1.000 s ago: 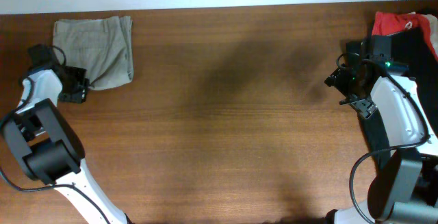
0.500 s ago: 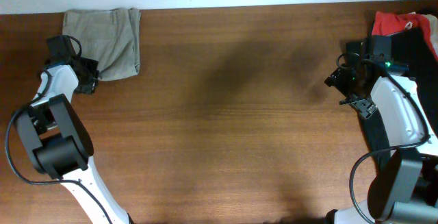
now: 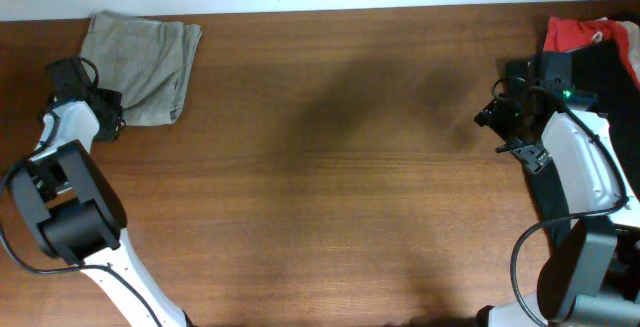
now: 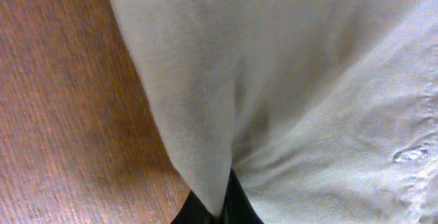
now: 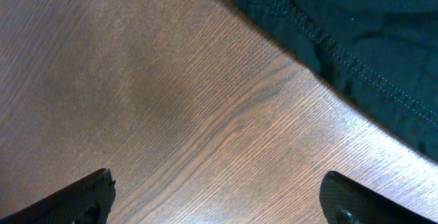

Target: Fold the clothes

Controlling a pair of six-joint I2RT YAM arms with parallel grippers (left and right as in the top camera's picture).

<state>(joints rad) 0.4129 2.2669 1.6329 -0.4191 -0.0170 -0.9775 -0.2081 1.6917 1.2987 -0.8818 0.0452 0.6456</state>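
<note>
L gripper (image 3: 109,116) pinching khaki shorts (image 3: 140,62) edge; R gripper (image 3: 498,117) open by black shorts (image 5: 356,18).

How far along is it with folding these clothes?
Partway through: the khaki shorts lie as a compact folded bundle at the far left corner of the table. In hand: the left claw pinches their edge. Left: the black shorts and red garment sit heaped at the right edge; the right claw hangs open beside them, empty.

Left gripper (image 3: 108,117) at far-left, fingers (image 4: 239,212) pinched tight on khaki shorts (image 3: 140,62), right gripper (image 3: 495,117) at far-right, fingers (image 5: 89,195) spread wide apart
</note>
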